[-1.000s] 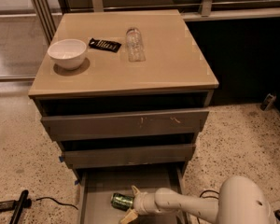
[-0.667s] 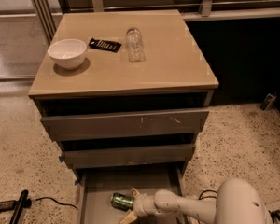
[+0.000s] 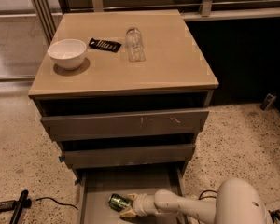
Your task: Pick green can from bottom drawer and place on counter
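The green can lies on its side on the grey floor of the pulled-out bottom drawer, at the bottom of the view. My gripper reaches in from the right at the can's right end. It is open, with one pale finger above that end and one below it. The white arm runs back to the right. The beige counter tops the cabinet above.
On the counter stand a white bowl, a black flat object and a clear plastic bottle. The two upper drawers are slightly open. A black tool and cable lie on the speckled floor at the left.
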`<move>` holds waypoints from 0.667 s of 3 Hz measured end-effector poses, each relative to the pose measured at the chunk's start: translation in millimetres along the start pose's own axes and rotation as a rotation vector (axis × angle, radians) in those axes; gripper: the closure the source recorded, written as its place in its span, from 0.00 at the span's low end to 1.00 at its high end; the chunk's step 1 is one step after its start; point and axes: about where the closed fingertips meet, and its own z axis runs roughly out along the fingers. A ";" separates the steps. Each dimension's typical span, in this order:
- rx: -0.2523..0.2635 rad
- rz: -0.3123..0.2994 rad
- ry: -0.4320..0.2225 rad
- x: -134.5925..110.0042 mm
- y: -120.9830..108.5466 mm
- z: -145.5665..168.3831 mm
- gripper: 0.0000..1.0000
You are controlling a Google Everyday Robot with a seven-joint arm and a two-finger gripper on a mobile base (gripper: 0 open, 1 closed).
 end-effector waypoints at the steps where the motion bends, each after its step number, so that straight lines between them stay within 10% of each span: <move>1: 0.000 0.000 0.000 0.0 0.0 0.0 0.65; 2: 0.000 0.000 0.000 0.0 0.0 0.0 0.87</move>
